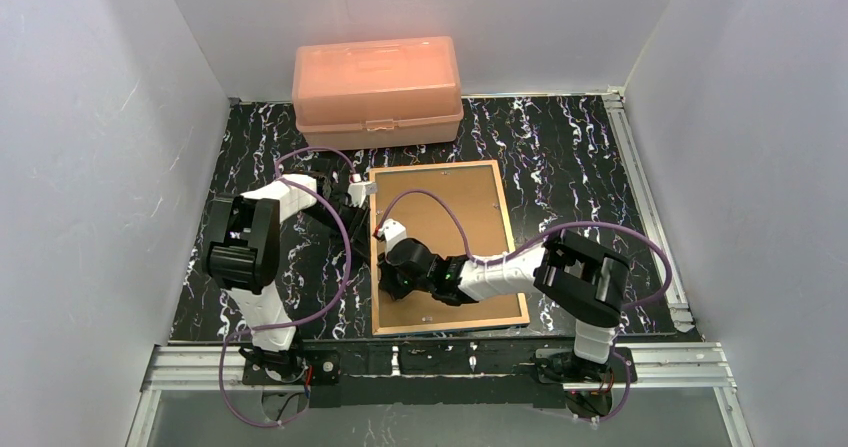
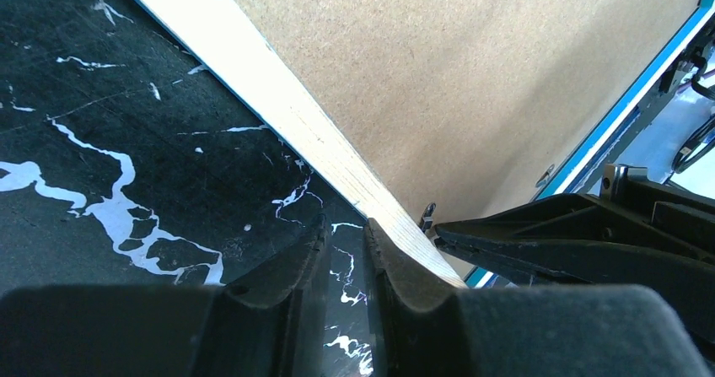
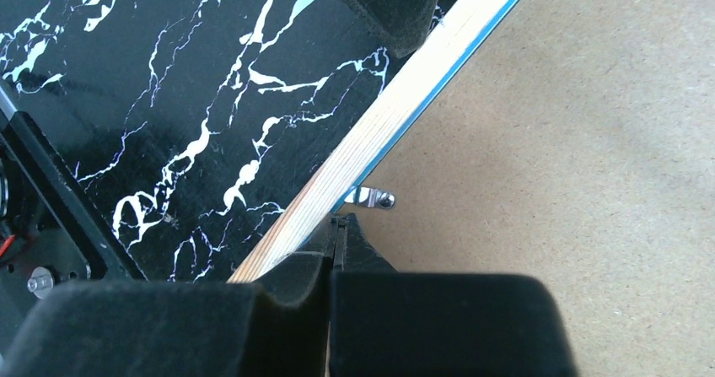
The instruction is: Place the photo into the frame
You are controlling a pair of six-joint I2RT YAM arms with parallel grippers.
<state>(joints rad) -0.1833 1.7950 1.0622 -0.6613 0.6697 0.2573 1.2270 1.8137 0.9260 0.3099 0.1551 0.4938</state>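
We note right end effector [image 3: 339, 225] shut, empty, at blue-rimmed rectangular wooden frame [image 3: 379, 132], left long edge; left end effector [image 2: 346, 238] ajar.

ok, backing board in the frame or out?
In. The brown backing board lies flat inside the wooden back edge of the frame, which is face down. No photo in view.
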